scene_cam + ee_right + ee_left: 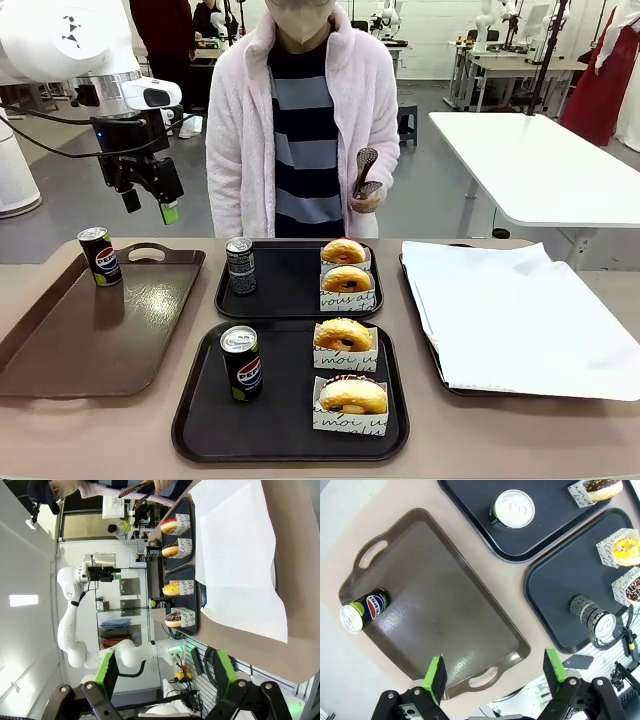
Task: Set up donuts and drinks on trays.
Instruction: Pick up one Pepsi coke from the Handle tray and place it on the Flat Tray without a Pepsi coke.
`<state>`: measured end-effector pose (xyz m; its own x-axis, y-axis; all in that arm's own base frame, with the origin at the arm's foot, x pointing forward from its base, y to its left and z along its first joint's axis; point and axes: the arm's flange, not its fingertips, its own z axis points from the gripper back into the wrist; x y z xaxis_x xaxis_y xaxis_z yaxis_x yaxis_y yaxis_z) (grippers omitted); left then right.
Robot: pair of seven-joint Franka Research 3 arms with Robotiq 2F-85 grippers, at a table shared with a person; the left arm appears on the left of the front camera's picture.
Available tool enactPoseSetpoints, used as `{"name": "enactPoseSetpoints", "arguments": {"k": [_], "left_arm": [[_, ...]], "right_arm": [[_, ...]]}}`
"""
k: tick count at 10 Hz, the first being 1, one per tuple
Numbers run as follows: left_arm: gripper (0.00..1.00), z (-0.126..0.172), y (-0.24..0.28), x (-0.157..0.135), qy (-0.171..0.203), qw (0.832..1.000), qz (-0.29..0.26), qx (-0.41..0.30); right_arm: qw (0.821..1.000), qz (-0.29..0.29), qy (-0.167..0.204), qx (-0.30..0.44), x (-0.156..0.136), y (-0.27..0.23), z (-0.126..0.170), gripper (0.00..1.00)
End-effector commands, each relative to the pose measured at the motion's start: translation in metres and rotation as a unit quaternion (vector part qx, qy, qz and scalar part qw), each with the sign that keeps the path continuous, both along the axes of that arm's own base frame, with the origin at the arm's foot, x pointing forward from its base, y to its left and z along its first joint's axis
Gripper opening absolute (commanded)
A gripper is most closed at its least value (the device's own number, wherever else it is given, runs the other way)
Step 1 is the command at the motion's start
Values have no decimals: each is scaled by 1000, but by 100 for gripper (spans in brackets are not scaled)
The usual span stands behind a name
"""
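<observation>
We take the brown tray [435, 605] as landmark. The Pepsi can [99, 256] stands upright at its far left corner (axis vertical). The left end effector [151, 205], fingers spread and empty, hovers above, nearer than the right end effector [164, 671], also spread.

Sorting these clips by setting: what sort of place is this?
Likely a robotics lab staged as a snack counter: white worktables, other robot arms behind, and black trays holding donuts and cans.
</observation>
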<state>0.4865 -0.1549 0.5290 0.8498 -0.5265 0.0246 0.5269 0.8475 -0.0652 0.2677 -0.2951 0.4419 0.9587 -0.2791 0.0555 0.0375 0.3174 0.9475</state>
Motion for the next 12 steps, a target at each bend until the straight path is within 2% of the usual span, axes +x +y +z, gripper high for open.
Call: {"name": "enactPoseSetpoints", "arguments": {"k": [1, 2, 3, 4, 5, 6, 7, 9, 10, 12], "left_arm": [[100, 1, 1, 0, -1, 1000, 1, 0], [100, -5, 38, -20, -3, 999, 42, -15], [100, -19, 73, -52, -18, 996, 87, -20], [100, -23, 97, -56, -20, 993, 115, 0], [100, -22, 110, -38, -25, 993, 111, 26], [100, -25, 126, -74, -37, 989, 135, 37], [100, -27, 143, -98, -56, 986, 154, 37], [100, -24, 138, -86, -69, 982, 175, 36], [100, -23, 150, -84, -40, 988, 146, 30], [100, -23, 150, -84, -40, 988, 146, 30]], "right_arm": [[1000, 2, -5, 5, -1, -1, 1, 100], [1000, 2, -5, 5, -1, -1, 1, 100], [1000, 2, -5, 5, -1, -1, 1, 100], [1000, 2, -5, 5, -1, -1, 1, 100], [1000, 2, -5, 5, -1, -1, 1, 100], [1000, 2, -5, 5, -1, -1, 1, 100], [1000, 2, -5, 5, -1, -1, 1, 100], [1000, 2, -5, 5, -1, -1, 1, 100], [1000, 2, -5, 5, -1, -1, 1, 100], [1000, 2, -5, 5, -1, -1, 1, 100]]}}
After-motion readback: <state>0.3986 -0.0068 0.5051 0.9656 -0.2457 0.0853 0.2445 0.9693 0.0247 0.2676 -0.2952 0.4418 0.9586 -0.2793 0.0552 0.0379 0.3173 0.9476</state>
